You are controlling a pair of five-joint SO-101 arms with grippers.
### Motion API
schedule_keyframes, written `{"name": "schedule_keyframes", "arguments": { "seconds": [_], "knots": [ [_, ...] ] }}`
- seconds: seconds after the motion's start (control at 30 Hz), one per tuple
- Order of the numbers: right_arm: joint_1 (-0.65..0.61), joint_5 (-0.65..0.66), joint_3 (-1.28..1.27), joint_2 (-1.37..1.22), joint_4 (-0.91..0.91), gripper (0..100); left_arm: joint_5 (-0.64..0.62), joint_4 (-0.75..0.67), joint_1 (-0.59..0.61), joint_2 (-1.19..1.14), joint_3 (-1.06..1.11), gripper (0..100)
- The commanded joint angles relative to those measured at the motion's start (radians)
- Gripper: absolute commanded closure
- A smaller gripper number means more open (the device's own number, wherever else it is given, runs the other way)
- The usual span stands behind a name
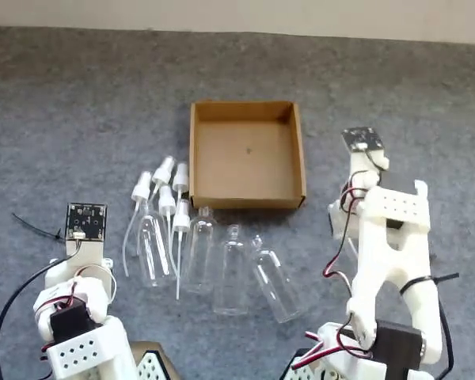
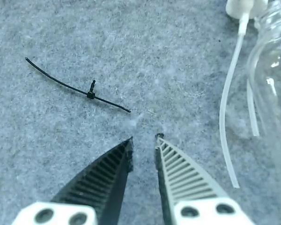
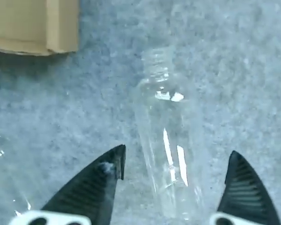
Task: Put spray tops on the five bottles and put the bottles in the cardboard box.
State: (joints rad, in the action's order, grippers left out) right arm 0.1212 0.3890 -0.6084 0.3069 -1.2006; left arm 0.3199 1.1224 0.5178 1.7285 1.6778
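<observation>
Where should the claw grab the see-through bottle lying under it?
Grab across the middle of the clear bottle, coming straight down from above. It lies on its side with its neck toward the cardboard box. The open right claw straddles its round body, which looks narrow enough to fit.

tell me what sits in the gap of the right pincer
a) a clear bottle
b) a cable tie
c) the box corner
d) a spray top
a: the right wrist view has a bottle, clear and lying on its side, in the gap of the open right pincer.
</observation>
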Motion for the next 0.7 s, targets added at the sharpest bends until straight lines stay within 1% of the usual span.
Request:
{"name": "schedule_keyframes", "arguments": {
  "seconds": [0.0,0.07,0.3,0.5,0.57,0.6,0.67],
  "knots": [
    [-0.021,-0.009,0.062,0.002,-0.007,71.4,0.009,0.005,-0.012,-0.001,0.024,92],
    [-0.021,-0.005,0.065,-0.021,-0.007,71.4,0.009,0.005,-0.012,-0.001,0.024,92],
    [-0.021,0.103,0.133,-0.217,-0.015,71.4,0.009,0.005,-0.012,-0.001,0.024,92],
    [-0.042,0.138,0.142,-0.252,-0.002,71.6,0.009,0.005,-0.012,-0.001,0.024,92],
    [-0.047,0.133,0.140,-0.255,0.031,71.7,0.009,0.005,-0.012,-0.001,0.024,92],
    [-0.047,0.132,0.140,-0.255,0.048,72.8,0.009,0.005,-0.012,-0.001,0.024,92],
    [-0.050,0.130,0.136,-0.257,0.071,77.9,0.009,0.005,-0.012,-0.001,0.024,92]
  ]
}}
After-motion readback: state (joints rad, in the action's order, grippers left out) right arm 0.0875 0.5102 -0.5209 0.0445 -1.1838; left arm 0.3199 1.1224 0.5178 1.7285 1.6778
